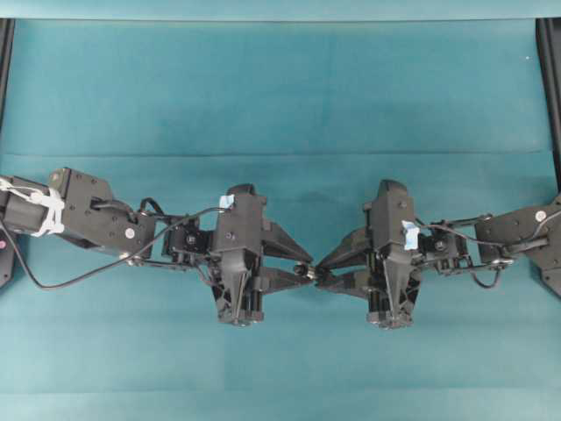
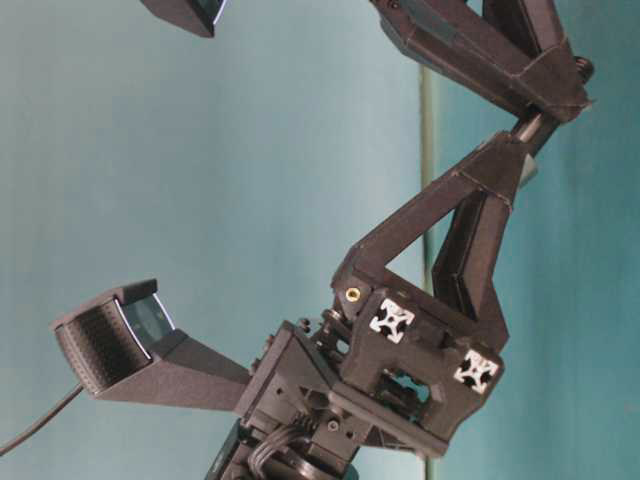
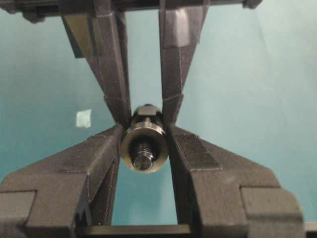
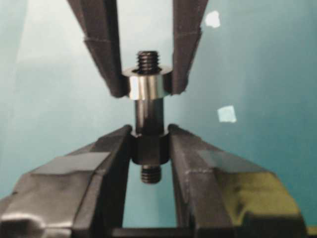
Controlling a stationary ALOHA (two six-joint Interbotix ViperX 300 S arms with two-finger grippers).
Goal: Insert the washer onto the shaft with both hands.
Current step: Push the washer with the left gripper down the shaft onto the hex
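Note:
In the overhead view my two grippers meet tip to tip above the teal cloth, the left gripper (image 1: 302, 267) facing the right gripper (image 1: 323, 273). In the left wrist view my left gripper (image 3: 144, 135) is shut on the silvery washer (image 3: 143, 145). The shaft's threaded tip (image 3: 142, 157) pokes through its hole. In the right wrist view my right gripper (image 4: 148, 135) is shut on the thick lower step of the dark shaft (image 4: 148, 148). The washer (image 4: 146, 86) sits around the shaft's upper part, between the left gripper's fingers (image 4: 106, 64), with the thread (image 4: 148, 59) showing beyond it.
Small pale-blue tape bits lie on the cloth: one in the left wrist view (image 3: 83, 118) and two in the right wrist view (image 4: 226, 114), (image 4: 213, 19). Black frame rails (image 1: 550, 88) run along the cloth's side edges. Both parts are held in the air above the cloth.

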